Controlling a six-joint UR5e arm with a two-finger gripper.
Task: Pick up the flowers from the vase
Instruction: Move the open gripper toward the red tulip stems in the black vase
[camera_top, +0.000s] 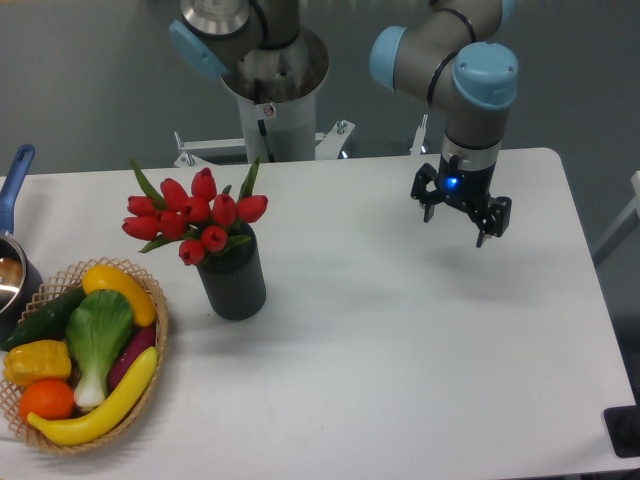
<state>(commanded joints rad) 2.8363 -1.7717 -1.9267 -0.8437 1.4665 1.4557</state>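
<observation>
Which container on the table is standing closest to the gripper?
The vase holding the flowers; the basket and pot sit farther left of the gripper.

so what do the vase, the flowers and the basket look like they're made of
Vase: matte dark grey, no glare, perhaps plastic or unglazed ceramic.
Flowers: smooth, evenly red buds with stiff green leaves, probably artificial plastic.
Basket: tan woven strands along the rim, likely wicker.

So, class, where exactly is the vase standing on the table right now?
The vase stands upright on the left part of the white table, holding the flowers, just right of the wicker basket of produce and well left of the hand.
</observation>
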